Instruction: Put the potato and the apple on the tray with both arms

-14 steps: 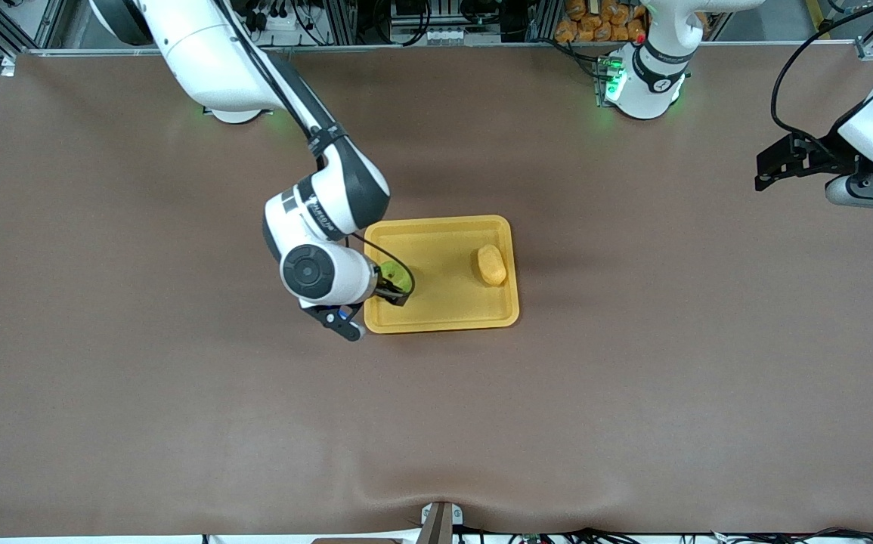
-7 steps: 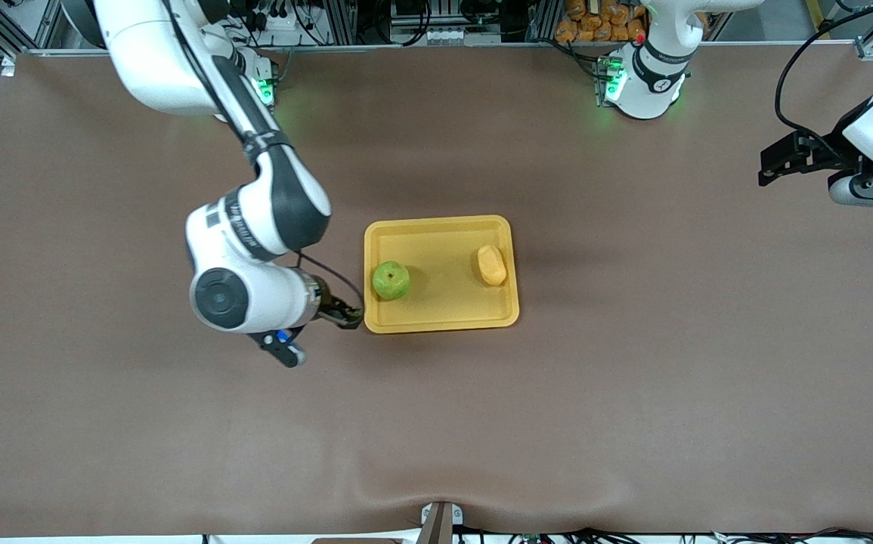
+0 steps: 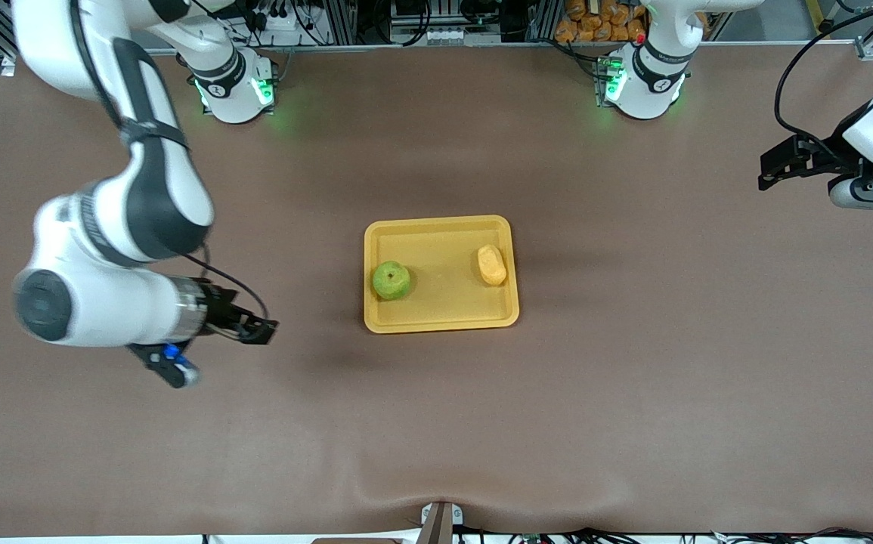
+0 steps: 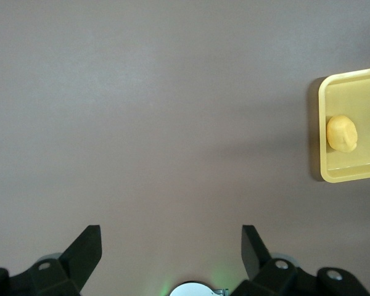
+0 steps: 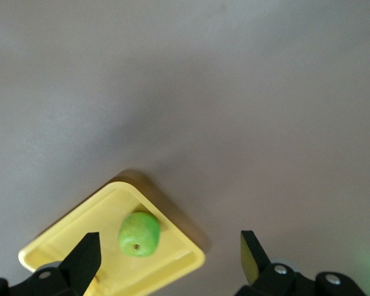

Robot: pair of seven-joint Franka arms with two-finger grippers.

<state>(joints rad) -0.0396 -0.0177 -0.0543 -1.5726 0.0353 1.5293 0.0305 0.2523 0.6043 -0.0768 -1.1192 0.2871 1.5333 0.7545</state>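
The yellow-orange tray [image 3: 440, 306] lies at the middle of the table. The green apple [image 3: 391, 280] sits in it at the right arm's end, stem dimple up. The yellow-orange potato [image 3: 491, 264] lies in it at the left arm's end. My right gripper [image 3: 261, 329] is open and empty over bare table, away from the tray toward the right arm's end. Its wrist view shows the apple [image 5: 139, 234] in the tray [image 5: 80, 237] between its open fingers; gripper [image 5: 169, 250]. My left gripper [image 3: 767, 172] is open and empty, waiting at the left arm's end; its wrist view [image 4: 171, 240] shows the potato [image 4: 341, 133] and tray corner [image 4: 357, 92].
A brown mat [image 3: 633, 378] covers the table. The two green-lit arm bases [image 3: 232, 91] [image 3: 644, 83] stand along the edge farthest from the front camera. A small bracket [image 3: 440, 521] sits at the nearest edge.
My right gripper let go of the apple on the tray and swung away toward the right arm's end of the table. The left arm barely moved.
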